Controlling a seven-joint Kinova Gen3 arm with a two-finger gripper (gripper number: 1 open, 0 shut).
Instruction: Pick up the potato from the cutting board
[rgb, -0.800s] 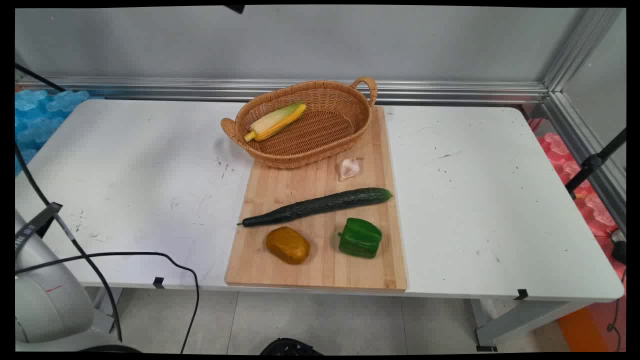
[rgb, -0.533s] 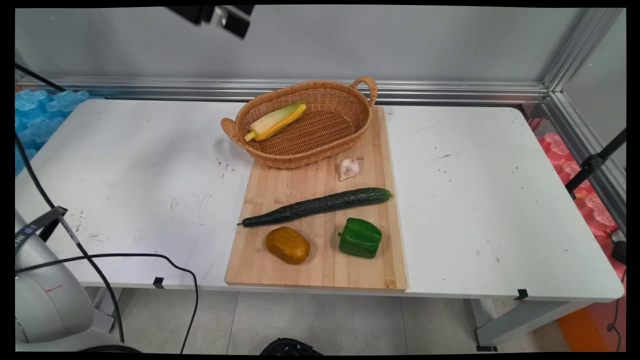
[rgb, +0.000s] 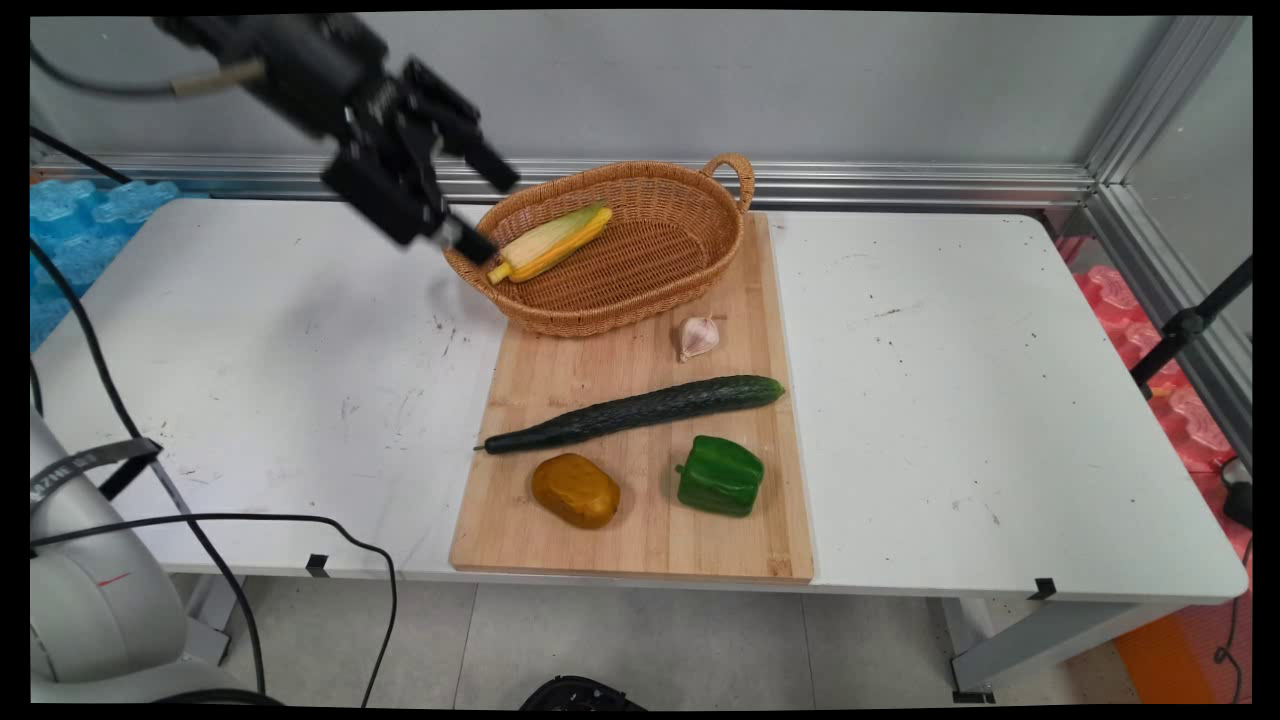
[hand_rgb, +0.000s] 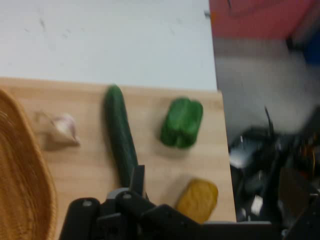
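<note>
1. The hand (rgb: 480, 215) hangs above the desk's (rgb: 950, 400) far left part, just left of the wicker basket (rgb: 655, 275); its two black fingers stand spread apart with nothing between them.
2. The lower fingertip (rgb: 470, 243) appears, in the main view, right by the basket's left handle and the near tip of the corn cob (rgb: 550, 243); whether it touches either cannot be told.
3. The corn cob lies inside the basket along its left wall, yellow kernels showing beside pale green husk.
4. The basket sits with its right part on the far end of a wooden cutting board (rgb: 640, 540), its left part over the bare desk.
5. On the board, just near of the basket, rests a garlic bulb (rgb: 697, 336).
6. A long dark cucumber (rgb: 635, 411) lies slantwise across the board's middle, its right end reaching the board's right edge.
7. Near of the cucumber sit a brown potato (rgb: 575, 490) on the left and a green bell pepper (rgb: 720, 476) on the right, apart from each other.
8. The hand view shows the garlic, cucumber, pepper and potato on the board, with the basket's rim at one side.
</note>
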